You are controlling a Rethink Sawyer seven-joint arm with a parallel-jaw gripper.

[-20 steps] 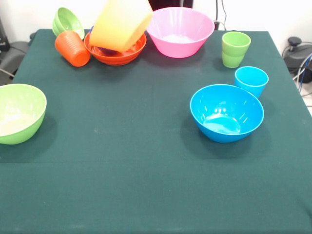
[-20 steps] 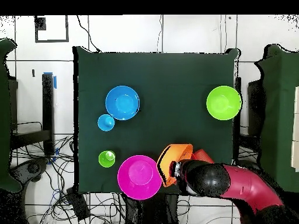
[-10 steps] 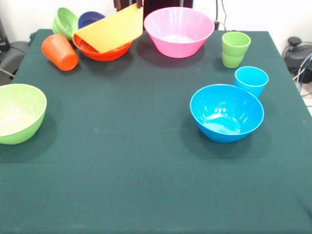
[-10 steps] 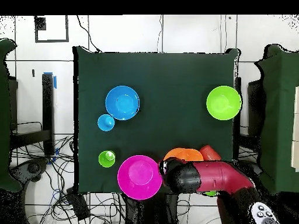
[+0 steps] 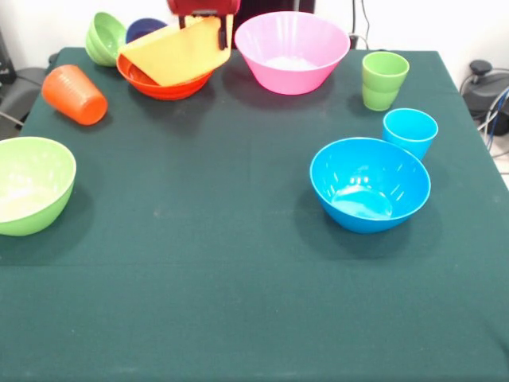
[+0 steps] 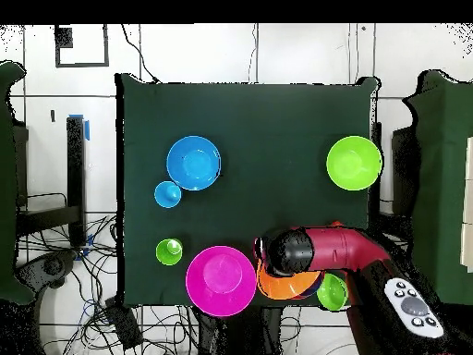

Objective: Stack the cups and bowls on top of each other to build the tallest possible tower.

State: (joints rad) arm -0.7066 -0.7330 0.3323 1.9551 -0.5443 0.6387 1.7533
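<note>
Up at twelve o'clock of the worktop [image 5: 238,302], the hand [image 5: 203,22] is open at the rim of the large orange bowl [image 5: 179,52], which leans tilted in the red-orange bowl [image 5: 163,83]. At nine o'clock of them, well apart, the orange cup [image 5: 75,95] lies on its side; the pink bowl [image 5: 292,50] sits just beside, at three o'clock.

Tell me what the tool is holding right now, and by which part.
The tool holds nothing: it is at the raised rim of the large orange bowl, which leans tilted in the red-orange bowl. Its fingers are open.
</note>
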